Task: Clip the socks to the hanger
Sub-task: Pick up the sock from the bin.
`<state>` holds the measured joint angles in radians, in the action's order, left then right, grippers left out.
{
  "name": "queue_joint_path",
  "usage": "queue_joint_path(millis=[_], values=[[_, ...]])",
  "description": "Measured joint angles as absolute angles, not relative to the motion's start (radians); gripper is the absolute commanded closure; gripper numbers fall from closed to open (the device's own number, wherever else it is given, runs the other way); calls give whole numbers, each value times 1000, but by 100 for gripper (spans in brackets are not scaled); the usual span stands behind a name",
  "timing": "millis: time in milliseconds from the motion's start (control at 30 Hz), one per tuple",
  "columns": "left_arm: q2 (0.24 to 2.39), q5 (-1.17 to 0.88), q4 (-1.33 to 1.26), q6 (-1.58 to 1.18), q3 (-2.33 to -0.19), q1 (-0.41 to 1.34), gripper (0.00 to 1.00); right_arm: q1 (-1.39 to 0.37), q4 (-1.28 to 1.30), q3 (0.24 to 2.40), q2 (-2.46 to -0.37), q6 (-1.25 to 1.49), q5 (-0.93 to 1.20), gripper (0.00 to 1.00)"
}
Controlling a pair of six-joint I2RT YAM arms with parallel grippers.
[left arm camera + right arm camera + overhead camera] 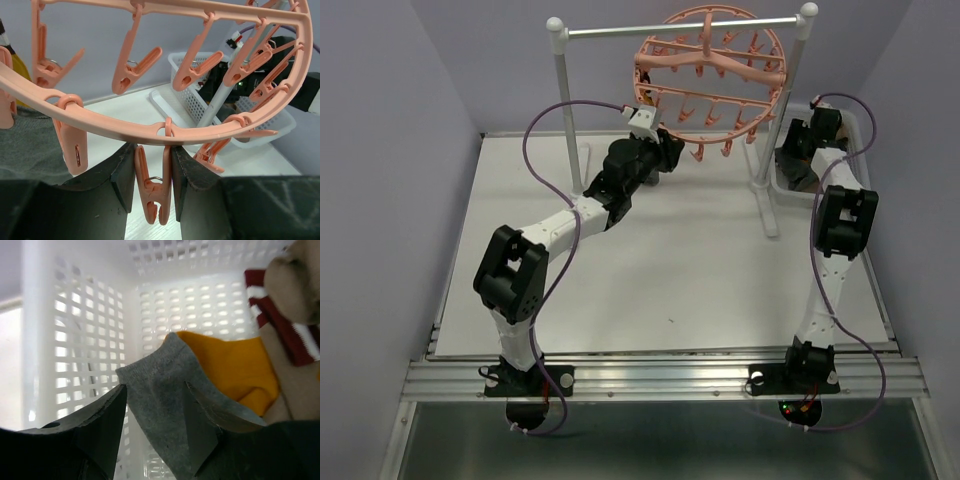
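Left wrist shows left fingers (120, 185) clamped on hanger clip (152, 192), right wrist shows right fingers (107, 420) open around grey sock (160, 390)

A white-posted stand with a metal crossbar (620, 30) rises from the far part of the white tabletop (670, 270), with a white mesh basket (80, 340) at the far right corner, just beside the stand's right post.

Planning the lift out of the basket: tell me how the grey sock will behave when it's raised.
The grey sock looks thin and soft, creased between the right tool's fingers, so it will probably droop limply. It is likely light, being small knit fabric. Its matte knit should not slip easily, though it may tug the orange sock just behind it.
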<state>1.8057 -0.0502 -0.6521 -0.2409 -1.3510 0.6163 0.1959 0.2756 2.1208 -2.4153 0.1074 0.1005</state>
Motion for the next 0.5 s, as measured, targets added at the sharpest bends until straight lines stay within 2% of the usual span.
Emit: queue_joint_path(millis=[167,333,367,400,500], values=[[1806,-50,-647,-241,-1353,616,100,192,284,2146,-2483,115,122,53],[1813,-50,-645,-242,-1358,616,100,192,282,2159,-2495,123,125,87],[1814,-50,-646,-243,-1358,616,100,192,281,2161,-2495,126,124,87],[1815,-50,-646,-244,-1358,616,100,192,278,2163,-2495,127,121,99],[1817,-51,-646,-245,-1358,616,100,192,275,2164,-2495,128,109,99]])
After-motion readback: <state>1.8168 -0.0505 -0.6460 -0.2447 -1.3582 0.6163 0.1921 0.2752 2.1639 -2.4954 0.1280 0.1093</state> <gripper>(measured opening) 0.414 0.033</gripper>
